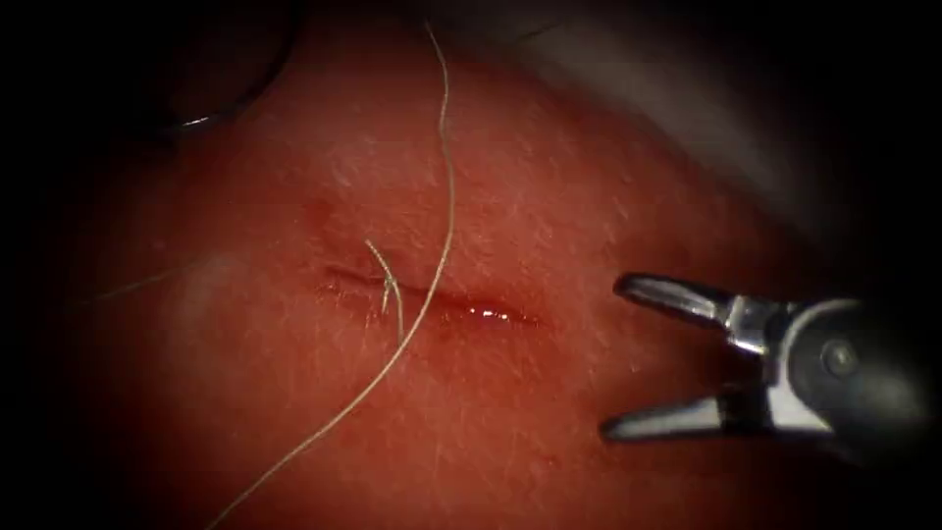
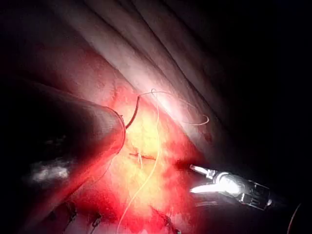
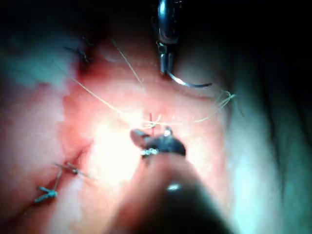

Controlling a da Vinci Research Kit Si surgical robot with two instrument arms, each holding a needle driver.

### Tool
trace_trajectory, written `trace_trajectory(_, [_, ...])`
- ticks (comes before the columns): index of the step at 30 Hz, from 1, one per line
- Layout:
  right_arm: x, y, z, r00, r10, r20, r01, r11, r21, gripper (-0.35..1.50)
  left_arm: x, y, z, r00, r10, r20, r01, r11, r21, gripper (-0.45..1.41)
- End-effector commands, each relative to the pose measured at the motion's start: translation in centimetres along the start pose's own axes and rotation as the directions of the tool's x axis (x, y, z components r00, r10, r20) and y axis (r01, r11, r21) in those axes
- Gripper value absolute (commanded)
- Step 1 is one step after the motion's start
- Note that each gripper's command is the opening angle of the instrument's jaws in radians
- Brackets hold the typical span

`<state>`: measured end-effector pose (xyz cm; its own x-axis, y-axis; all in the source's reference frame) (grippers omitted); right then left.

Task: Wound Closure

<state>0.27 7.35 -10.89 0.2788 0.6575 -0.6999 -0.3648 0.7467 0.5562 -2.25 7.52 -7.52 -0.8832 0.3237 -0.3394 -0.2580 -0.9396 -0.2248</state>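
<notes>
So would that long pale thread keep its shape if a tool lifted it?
Probably not: the thread lies in loose curves over the tissue, so it looks limp. It seems very light, and only lies across the cut.

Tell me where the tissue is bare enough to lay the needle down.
Bare tissue lies right of the thread, above the open, empty right gripper. Crowded: the cut with its stitch. The left gripper holds the needle near one end, off the tissue.
</notes>
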Motion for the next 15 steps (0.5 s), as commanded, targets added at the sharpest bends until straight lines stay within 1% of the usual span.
trace_trajectory(1, [0.08, -0.03, 0.15, 0.994, 0.101, -0.041, -0.1, 0.994, 0.042, 0.88, 0.06, 0.15, -0.01, 1.0, -0.01, -0.012, 0.01, 1.0, 0.022, -0.35])
trace_trajectory(2, [0.12, -0.03, 0.17, 0.986, 0.155, -0.058, -0.151, 0.986, 0.066, 0.88, 0.08, 0.22, -0.04, 1.0, -0.013, -0.013, 0.014, 0.999, 0.036, -0.35])
trace_trajectory(3, [0.22, -0.05, 0.2, 0.966, 0.243, -0.085, -0.232, 0.966, 0.116, 0.88, 0.11, 0.48, -0.08, 1.0, -0.028, -0.012, 0.029, 0.997, 0.069, -0.35])
trace_trajectory(4, [0.22, -0.05, 0.2, 0.966, 0.243, -0.085, -0.232, 0.966, 0.116, 0.88, 0.11, 0.48, -0.08, 1.0, -0.028, -0.012, 0.029, 0.997, 0.069, -0.35])
trace_trajectory(6, [0.32, -0.08, 0.26, 0.954, 0.287, -0.083, -0.275, 0.952, 0.134, 0.88, 0.13, 0.7, -0.07, 0.999, -0.036, -0.005, 0.037, 0.992, 0.118, -0.35])
trace_trajectory(7, [0.32, -0.08, 0.26, 0.954, 0.287, -0.083, -0.275, 0.952, 0.134, 0.88, 0.13, 0.7, -0.07, 0.999, -0.036, -0.005, 0.037, 0.992, 0.118, -0.35])
trace_trajectory(11, [0.42, -0.16, 0.41, 0.925, 0.371, -0.086, -0.357, 0.923, 0.141, 0.83, 0.2, 0.95, -0.02, 0.998, -0.052, -0.018, 0.054, 0.983, 0.177, -0.35])
trace_trajectory(15, [0.43, -0.17, 0.49, 0.916, 0.391, -0.085, -0.377, 0.915, 0.143, 0.83, 0.26, 1.03, 0.0, 0.999, -0.039, -0.028, 0.044, 0.979, 0.199, -0.35])
